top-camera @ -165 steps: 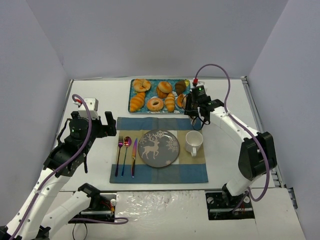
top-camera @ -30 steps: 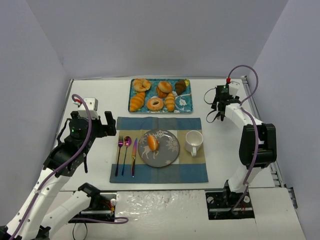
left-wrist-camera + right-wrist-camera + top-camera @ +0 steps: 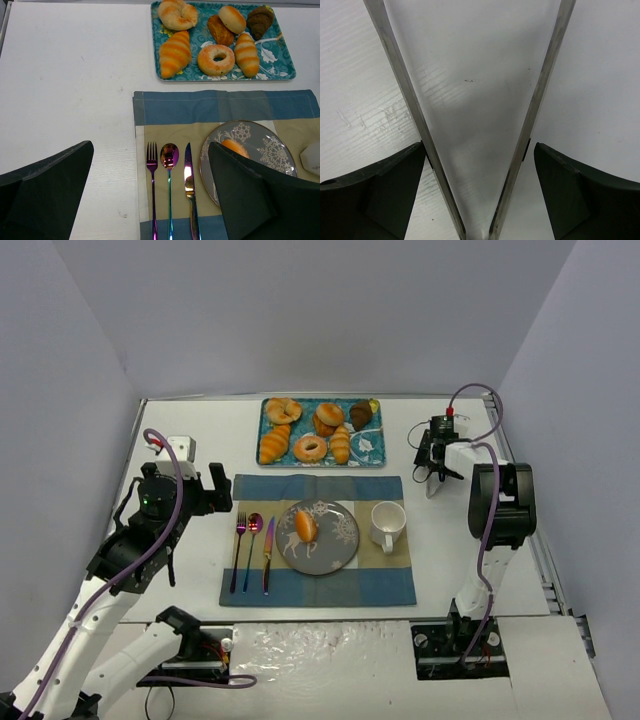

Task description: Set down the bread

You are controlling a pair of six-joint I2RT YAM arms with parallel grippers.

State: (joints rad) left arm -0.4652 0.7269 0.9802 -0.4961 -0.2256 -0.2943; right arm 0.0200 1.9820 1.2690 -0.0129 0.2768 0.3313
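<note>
- Right fingers point(image 3: 375, 190) are spread wide, empty, over the table point(image 3: 200, 440) near its far right side; left fingers point(image 3: 47, 192) wide too. Bread point(image 3: 306, 526) lies on the plate point(image 3: 338, 542).
- Only worry I see: it sits left of centre, so an arm nudging the placemat point(image 3: 300, 486) might roll it off.

White table point(image 3: 200, 430), checked placemat point(image 3: 320, 488), teal pastry tray point(image 3: 368, 445)

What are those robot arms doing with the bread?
Nothing is being held right now. The small orange bun lies on the grey plate, between the knife and the mug. The right gripper is open and empty near the table's right edge, and the left gripper hangs open left of the placemat.
</note>
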